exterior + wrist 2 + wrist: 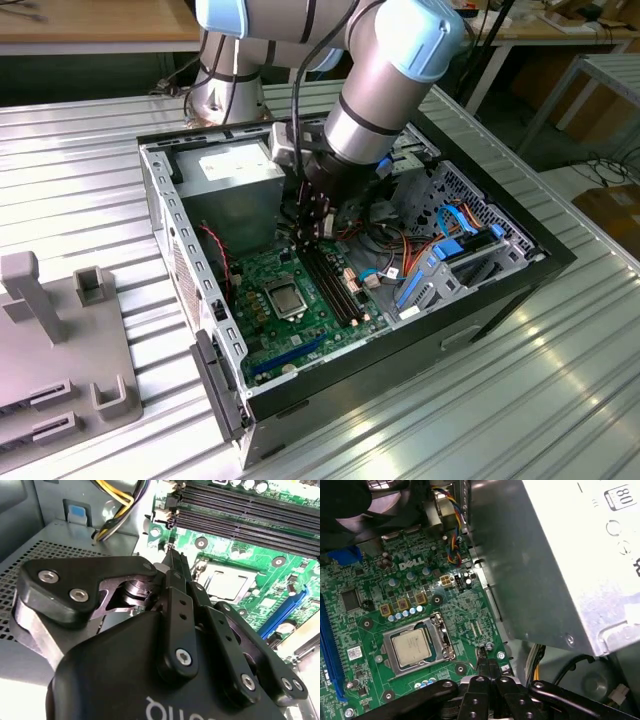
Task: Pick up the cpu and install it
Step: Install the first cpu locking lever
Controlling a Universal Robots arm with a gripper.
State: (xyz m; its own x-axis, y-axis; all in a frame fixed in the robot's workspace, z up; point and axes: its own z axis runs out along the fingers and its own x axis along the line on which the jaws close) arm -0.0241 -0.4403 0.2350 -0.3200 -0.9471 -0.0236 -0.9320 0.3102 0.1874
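CPU [411, 647] sits flat in its silver-framed socket [440, 645] on the green motherboard [465, 605], inside the open computer case [190, 260] on the ribbed tabletop [90, 180]. My claw [485, 659] hangs just beside that socket with its 2 fingers pressed together, gripping nothing, fingertips low over the board near the power supply [545, 565].
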